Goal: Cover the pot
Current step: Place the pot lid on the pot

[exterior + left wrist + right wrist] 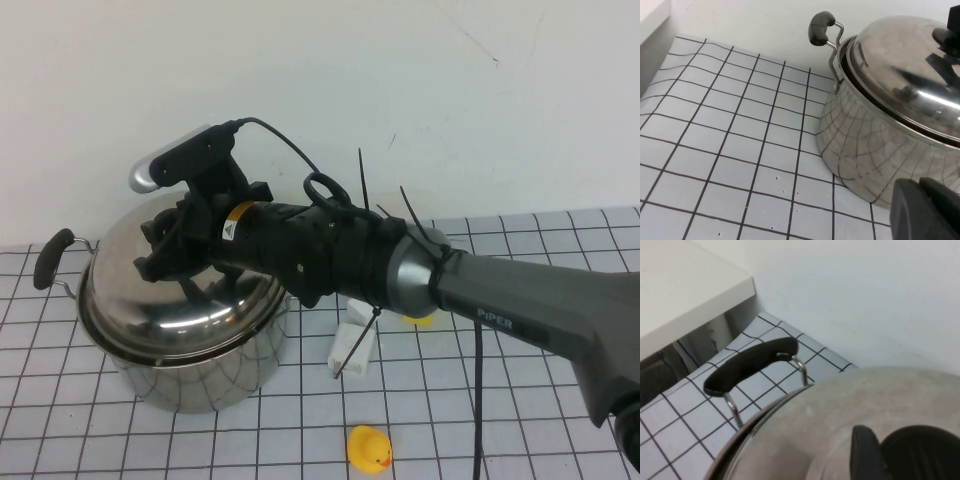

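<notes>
**Right arm reaching across to the lidded pot**

The right arm [500,295], nearest the high camera, is stretching from the right side across the table to the left. The pot [195,365] is standing upright on the gridded table [520,420] at the left, its one visible black handle [52,258] pointing left. The domed lid [185,290] is lying on its rim. The right gripper [175,250] is sitting over the lid's top, fingers closing on the black knob [920,452]. The left gripper [925,210] is hanging just beside the pot's wall; whether it is spread I cannot tell. A white block [352,347] is lying near the pot, a yellow duck [369,447] closer to the camera.
</notes>
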